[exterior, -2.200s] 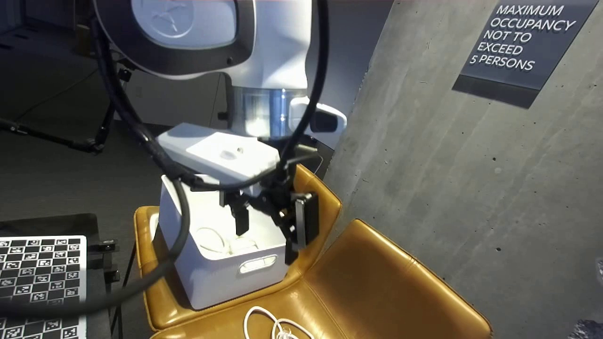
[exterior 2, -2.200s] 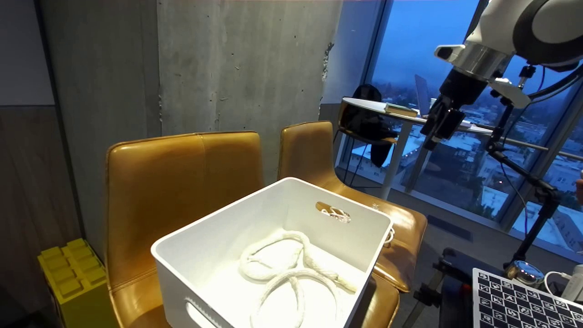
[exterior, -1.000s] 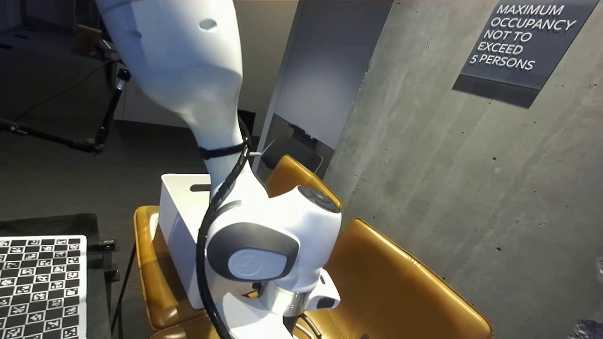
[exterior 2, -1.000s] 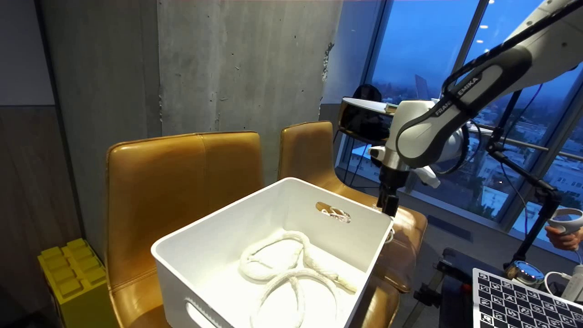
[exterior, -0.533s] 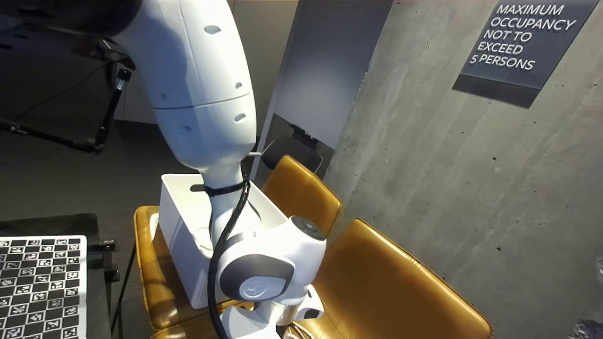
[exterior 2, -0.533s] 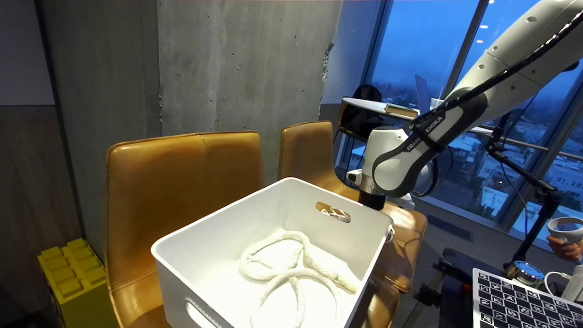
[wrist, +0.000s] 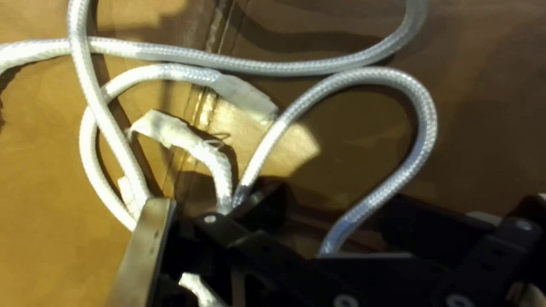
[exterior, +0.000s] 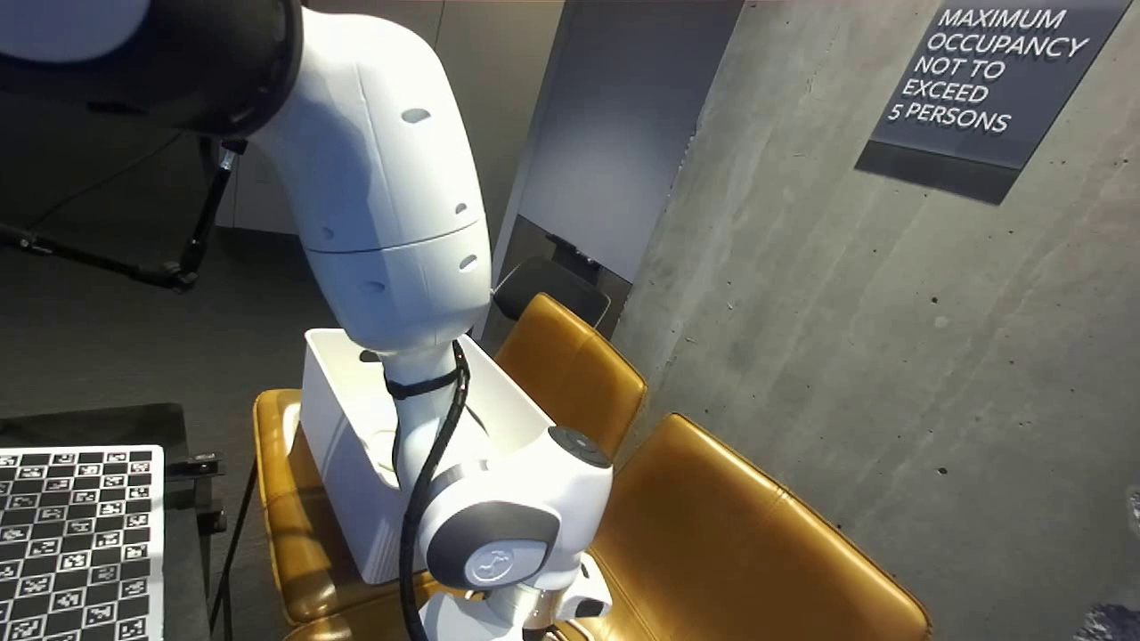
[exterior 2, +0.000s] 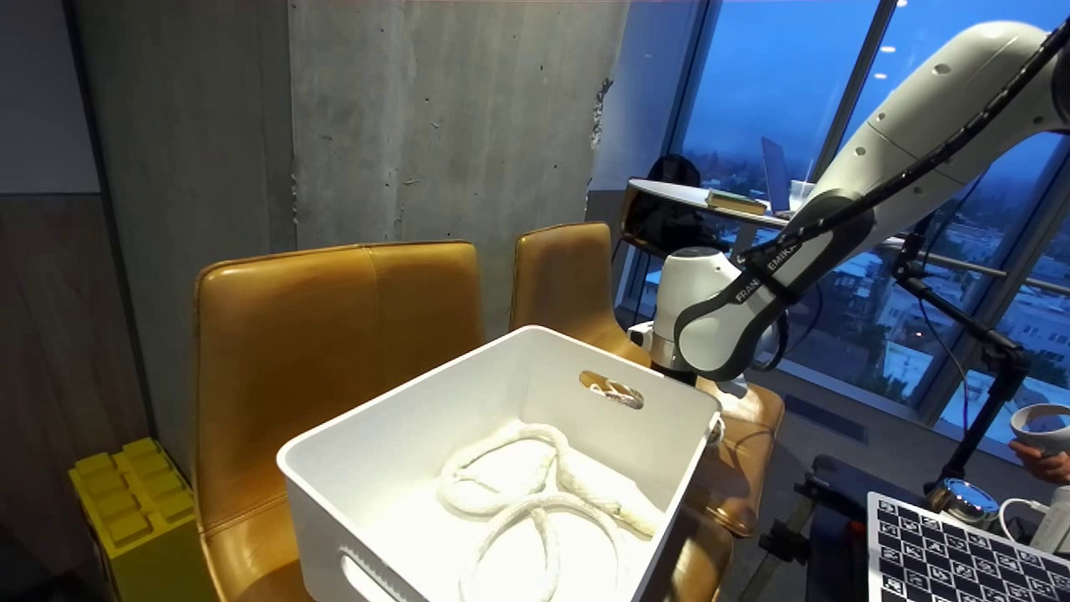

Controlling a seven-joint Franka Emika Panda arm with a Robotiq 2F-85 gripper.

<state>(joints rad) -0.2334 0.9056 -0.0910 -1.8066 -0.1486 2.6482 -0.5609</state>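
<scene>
White braided rope [wrist: 298,67] lies in loose loops on a tan leather chair seat [wrist: 51,264], its ends wrapped in white tape. My gripper [wrist: 339,209] is down at the rope, at the bottom of the wrist view. Its dark fingers [wrist: 426,224] stand apart, and a length of rope runs through the gap between them; other strands pass by the left finger. I cannot tell whether the rope touches the pads. In both exterior views the jaws are out of sight, below the frame edge or behind the white box [exterior 2: 669,435]. More white rope [exterior 2: 547,432] lies inside that box.
The box stands on a second tan chair [exterior 2: 351,334] close beside the arm. A concrete wall [exterior: 873,312] rises behind the chairs. A checkered board [exterior 2: 961,552], a black stand [exterior 2: 970,322] and a hand-held controller [exterior 2: 1045,418] are near the arm's base side.
The arm has come down from above the box and chair to the rope on the seat. Over the last half second it has sunk slightly further. The box and its rope look the same.
</scene>
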